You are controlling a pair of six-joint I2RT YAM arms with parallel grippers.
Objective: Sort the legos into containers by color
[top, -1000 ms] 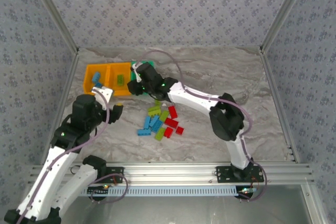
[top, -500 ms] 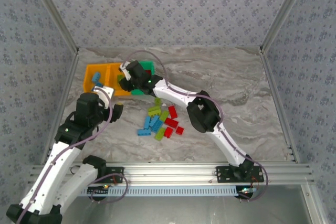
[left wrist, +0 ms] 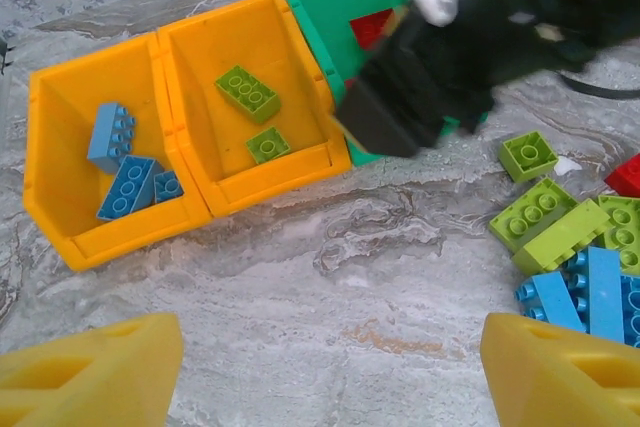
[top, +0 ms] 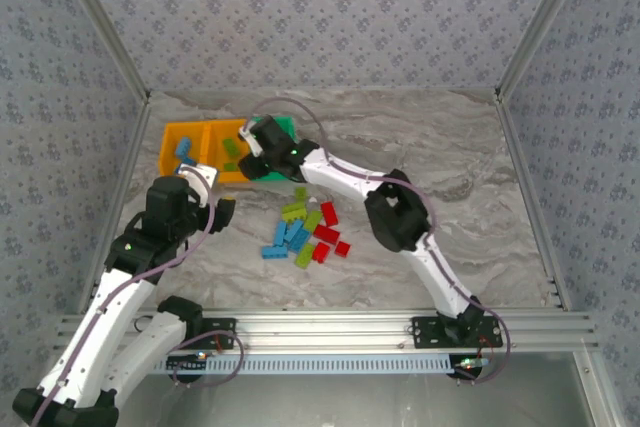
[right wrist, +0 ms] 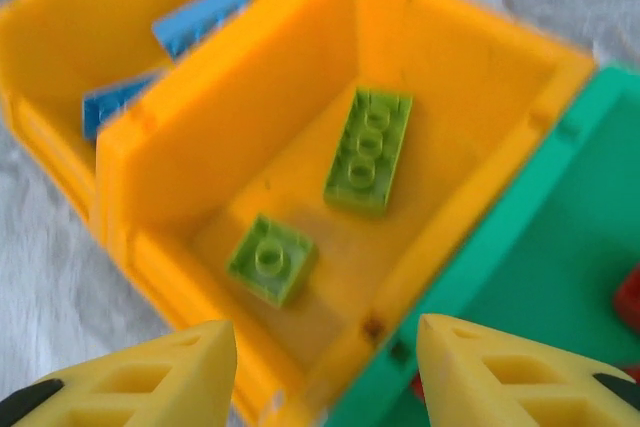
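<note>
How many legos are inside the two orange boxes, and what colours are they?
Blue legos, in the outer orange bin: 3
Lime green legos, in the middle orange bin: 2
Total: 5

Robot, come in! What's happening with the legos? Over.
Right tool open over middle orange bin. Left tool open above table. Two green legos inside, pile waiting. Right arm overlaps green bin.
</note>
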